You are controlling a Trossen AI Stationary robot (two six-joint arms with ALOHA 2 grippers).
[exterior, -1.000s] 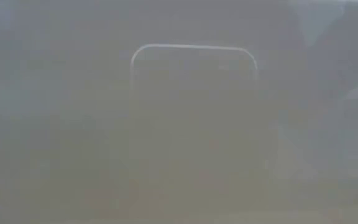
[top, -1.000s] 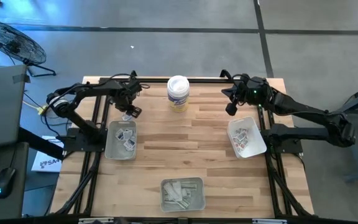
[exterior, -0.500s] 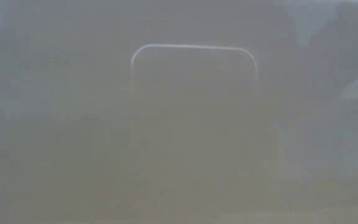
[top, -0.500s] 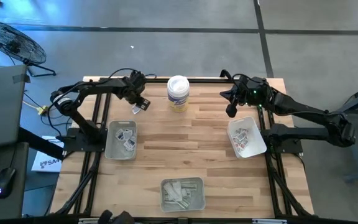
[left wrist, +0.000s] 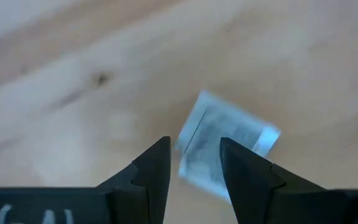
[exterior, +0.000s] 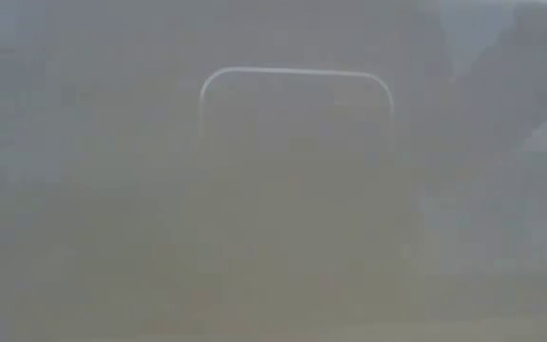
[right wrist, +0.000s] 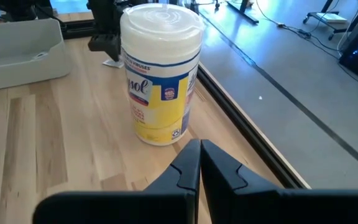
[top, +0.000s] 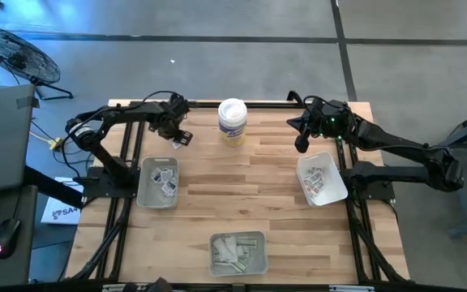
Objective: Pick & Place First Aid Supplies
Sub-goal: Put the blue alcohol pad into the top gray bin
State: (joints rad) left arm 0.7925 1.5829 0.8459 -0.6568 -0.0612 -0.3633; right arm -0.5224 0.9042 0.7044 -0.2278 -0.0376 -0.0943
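Observation:
My left gripper (top: 179, 136) hangs over the bare wood between the left tray (top: 158, 182) and the white tub (top: 232, 122), pointing down, part open above a small white square packet (left wrist: 225, 146). Several more packets lie in the left tray and in the right tray (top: 321, 180). Pale strip wrappers lie in the near tray (top: 237, 252). My right gripper (right wrist: 200, 163) is shut on nothing, raised near the right tray's far edge and facing the tub (right wrist: 161, 74). My left gripper has the packet just below its two fingers, which come from above and point down. The packet's printed face (left wrist: 207, 155) shows in the gap between the fingertips and past one finger (left wrist: 247, 177). The fingers do not touch it. It lies flat on the table.
The tub stands at the middle of the table's far edge. Dark frame rails (top: 128, 162) run along both sides of the table. Bare wood (top: 242, 186) lies between the three trays. The low view shows only a grey haze with a tray's outline (exterior: 295, 71).
My left gripper has gone from the left tray's far edge toward the table's far edge and the tub, with the white packet lying on the table below it, and has turned slightly.

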